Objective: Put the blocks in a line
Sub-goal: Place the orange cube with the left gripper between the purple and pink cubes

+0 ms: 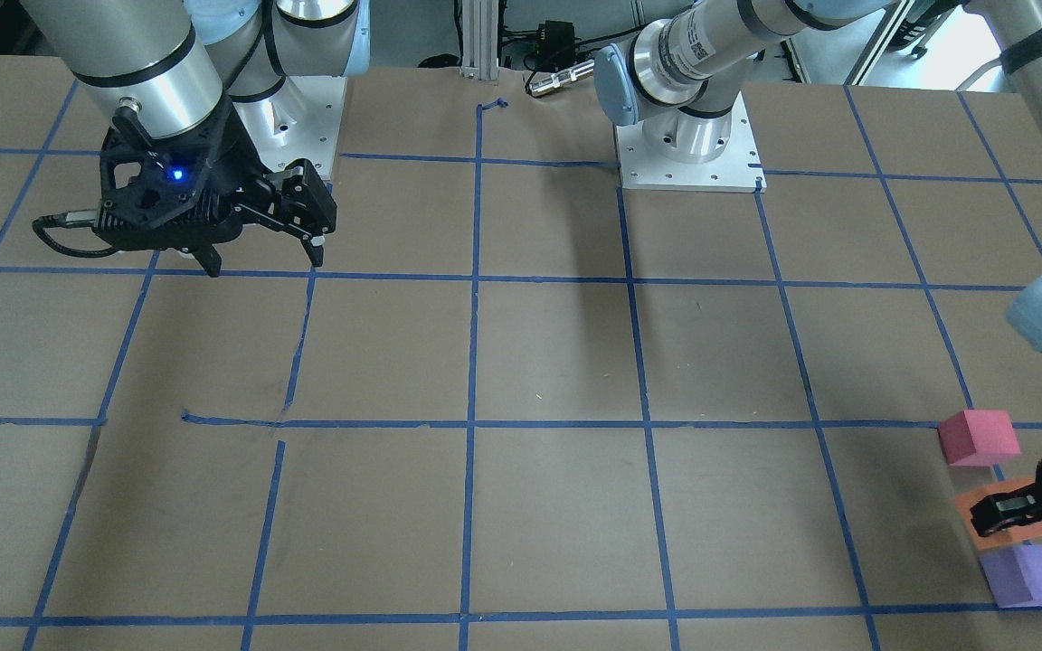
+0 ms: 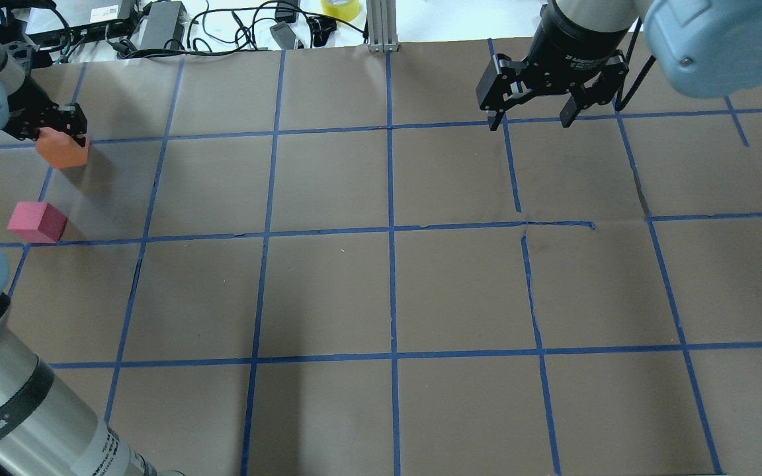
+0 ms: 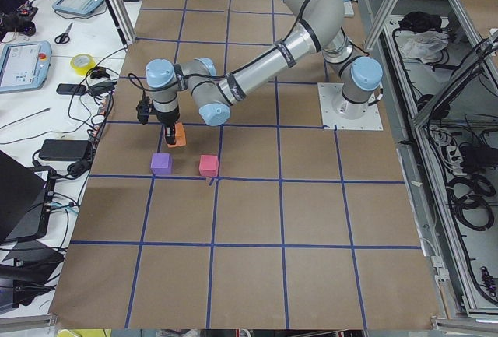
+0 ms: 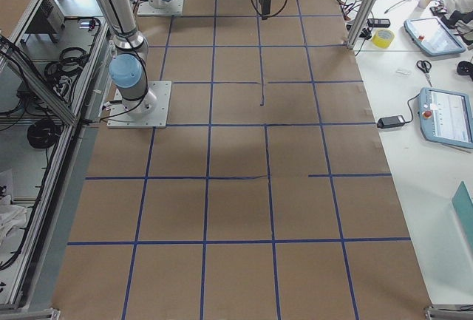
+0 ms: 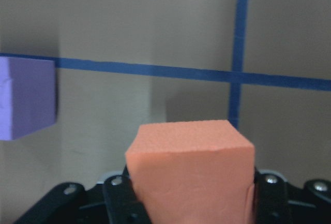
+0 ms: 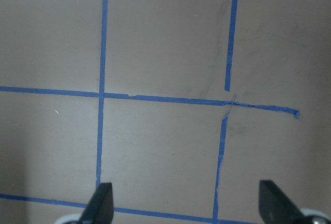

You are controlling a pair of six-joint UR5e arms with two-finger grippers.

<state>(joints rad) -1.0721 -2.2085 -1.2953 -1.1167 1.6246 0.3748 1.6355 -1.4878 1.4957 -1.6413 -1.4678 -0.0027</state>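
Out on the left side: pinching orange block (image 5: 189,167) in left gripper (image 1: 1005,515), likely aiming for the gap between crimson-pink block (image 1: 979,437) and purple block (image 1: 1027,575), with right gripper (image 2: 530,121) spread wide, well apart.

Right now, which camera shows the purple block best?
Exterior front-facing: the purple block is whole and large, next to the orange block. Exterior left shows it whole but small; the left wrist camera catches only part at its edge. Overhead, exterior right and right wrist views do not show it.
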